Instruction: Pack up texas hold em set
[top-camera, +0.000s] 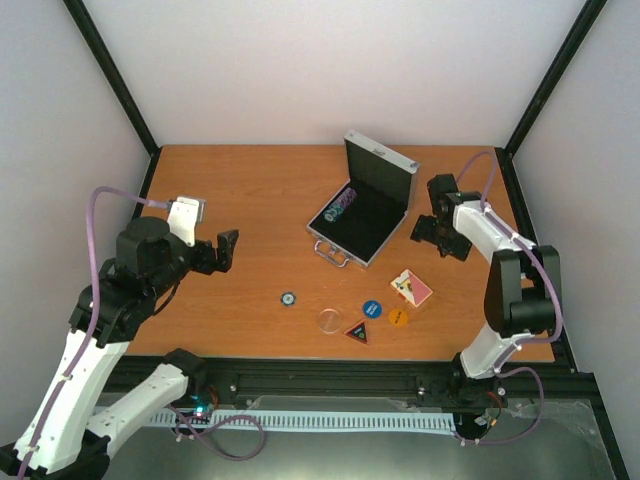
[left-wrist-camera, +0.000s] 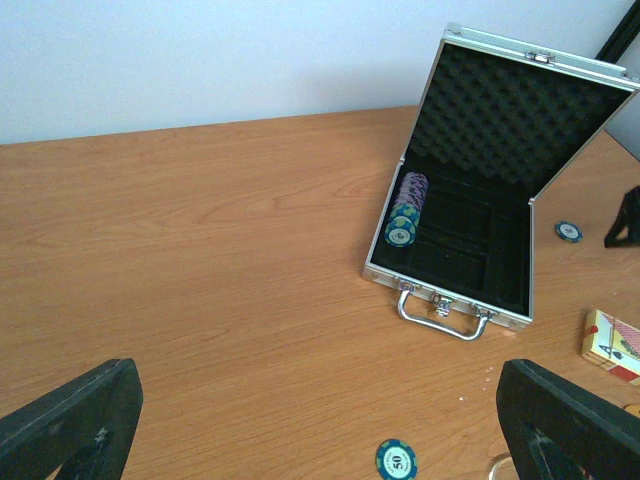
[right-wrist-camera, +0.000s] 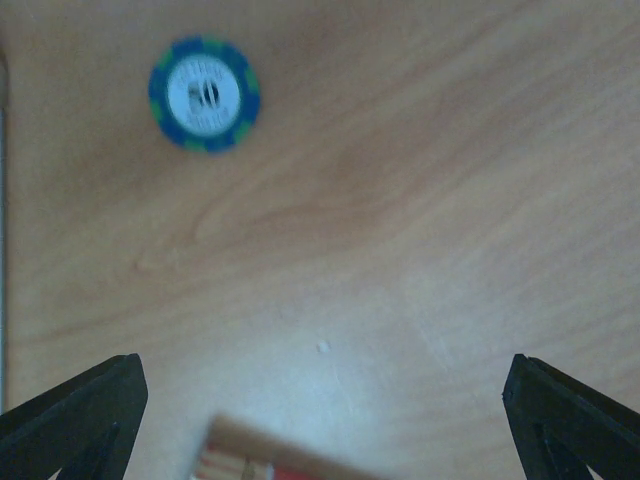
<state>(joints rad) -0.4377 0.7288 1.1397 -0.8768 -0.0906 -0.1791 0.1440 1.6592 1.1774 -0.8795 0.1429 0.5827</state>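
Observation:
The silver case lies open at the table's centre-right, lid up, with a row of poker chips in its black lining; the left wrist view shows case and chips. One loose chip lies in front of it. A clear disc, blue button, orange button and triangular button sit near the front. The card deck lies to their right. My left gripper hovers open left of the case. My right gripper hangs open over another chip, deck below.
Black frame posts rise at the back corners, and white walls enclose the wooden table. A black rail runs along the front edge. The case handle faces the arms.

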